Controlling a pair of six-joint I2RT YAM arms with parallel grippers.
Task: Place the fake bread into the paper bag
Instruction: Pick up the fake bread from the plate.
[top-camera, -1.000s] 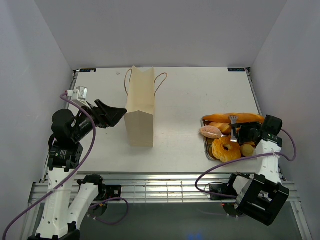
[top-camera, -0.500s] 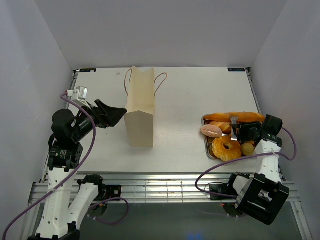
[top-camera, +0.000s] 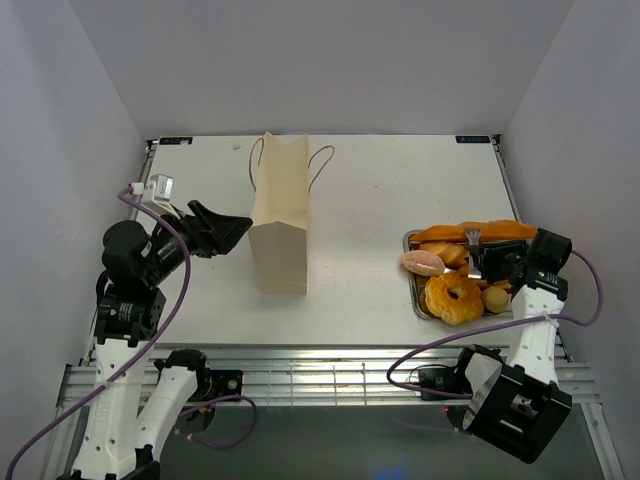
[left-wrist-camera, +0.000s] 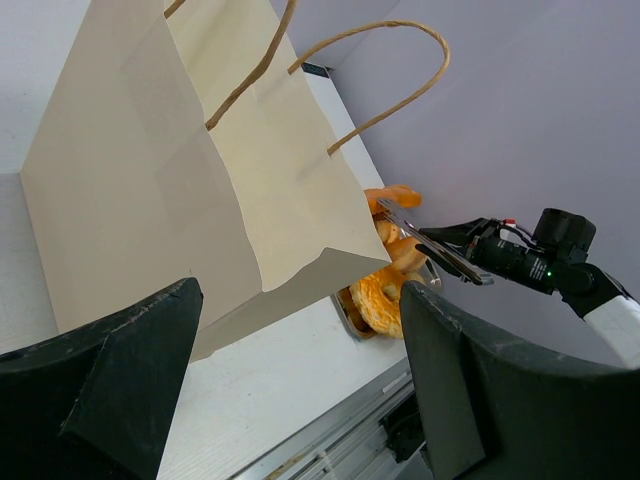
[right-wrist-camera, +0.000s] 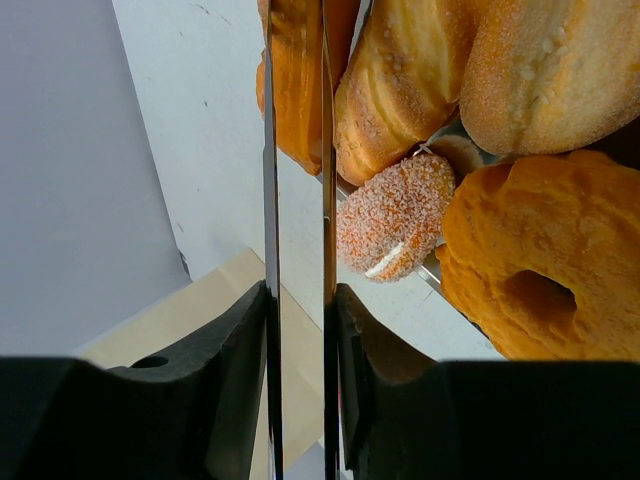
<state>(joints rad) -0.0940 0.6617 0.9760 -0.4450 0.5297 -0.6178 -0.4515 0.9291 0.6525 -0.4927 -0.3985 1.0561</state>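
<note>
Bread (top-camera: 455, 295): lying heaped in the tray (top-camera: 412, 295) at the desk's (top-camera: 380, 200) right side, well apart from the bag (top-camera: 278, 225).
Bag: standing upright left of centre.
Left fingers (left-wrist-camera: 110, 400): you are holding them spread wide, just beside the bag.
Right fingers (right-wrist-camera: 390, 400): you are clamping them on the tongs (right-wrist-camera: 269, 250) above the bread.

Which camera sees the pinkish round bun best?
The right wrist view. There the pinkish round bun is close and whole, and its sugary crumbs show. The top external view shows it whole but small, at the left rim of the metal tray. In the left wrist view I cannot pick it out.
</note>
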